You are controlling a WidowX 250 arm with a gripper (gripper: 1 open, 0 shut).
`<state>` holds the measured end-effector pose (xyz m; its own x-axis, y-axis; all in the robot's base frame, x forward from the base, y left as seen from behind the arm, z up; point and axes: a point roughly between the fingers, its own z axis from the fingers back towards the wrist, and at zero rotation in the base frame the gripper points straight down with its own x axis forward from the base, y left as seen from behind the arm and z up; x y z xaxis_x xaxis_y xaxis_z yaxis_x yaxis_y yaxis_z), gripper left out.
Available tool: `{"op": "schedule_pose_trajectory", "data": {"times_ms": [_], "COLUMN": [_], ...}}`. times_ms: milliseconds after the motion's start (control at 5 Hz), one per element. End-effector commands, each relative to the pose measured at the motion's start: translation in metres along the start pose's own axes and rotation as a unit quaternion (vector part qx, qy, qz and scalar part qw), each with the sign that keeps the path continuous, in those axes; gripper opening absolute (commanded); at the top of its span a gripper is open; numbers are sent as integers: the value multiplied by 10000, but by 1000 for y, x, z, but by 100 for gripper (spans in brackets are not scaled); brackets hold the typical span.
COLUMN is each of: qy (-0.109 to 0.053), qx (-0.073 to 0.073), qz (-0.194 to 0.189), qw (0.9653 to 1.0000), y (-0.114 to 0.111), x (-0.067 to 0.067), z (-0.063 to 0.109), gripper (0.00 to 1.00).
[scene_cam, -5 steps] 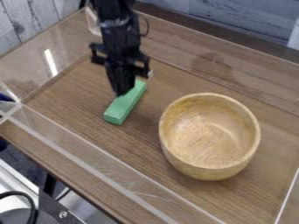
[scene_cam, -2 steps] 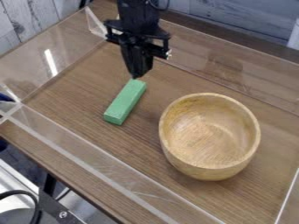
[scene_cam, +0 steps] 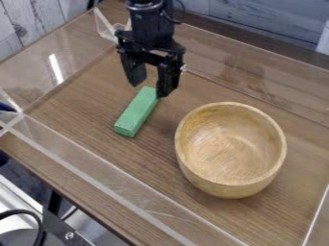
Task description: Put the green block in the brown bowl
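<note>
- The gripper point(scene_cam: 150, 85) points straight down over the far end of the green block point(scene_cam: 137, 112), its two dark fingers spread wide with a clear gap between them
- One finger point(scene_cam: 131, 74) stands on the left of the block's far end and the other on its right, so the block's tip sits between them; whether either finger touches it cannot be told
- Nothing is held in the gripper
- The green block lies flat on the wooden table point(scene_cam: 90, 135), its long axis running from near-left to far-right
- The brown bowl point(scene_cam: 232, 149) stands upright on the table to the right of the block and nearer the camera, close to it but apart
- The inside of the bowl shows only bare wood grain
- A clear plastic wall point(scene_cam: 77, 178) runs along the table's near edge, with reflections on its surface
</note>
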<state>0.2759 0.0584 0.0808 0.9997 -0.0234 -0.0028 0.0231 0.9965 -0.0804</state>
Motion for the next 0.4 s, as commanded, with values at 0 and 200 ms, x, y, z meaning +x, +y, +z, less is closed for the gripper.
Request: {"op": "schedule_pose_trajectory", "data": {"times_ms": [0,200], "qy": [-192,-123], "qx": [141,217], "qz": [60,125], "qw": [9997,9996], "y": [11,19], "x": [8,5], "z": [3,-8], "gripper": [100,100]}}
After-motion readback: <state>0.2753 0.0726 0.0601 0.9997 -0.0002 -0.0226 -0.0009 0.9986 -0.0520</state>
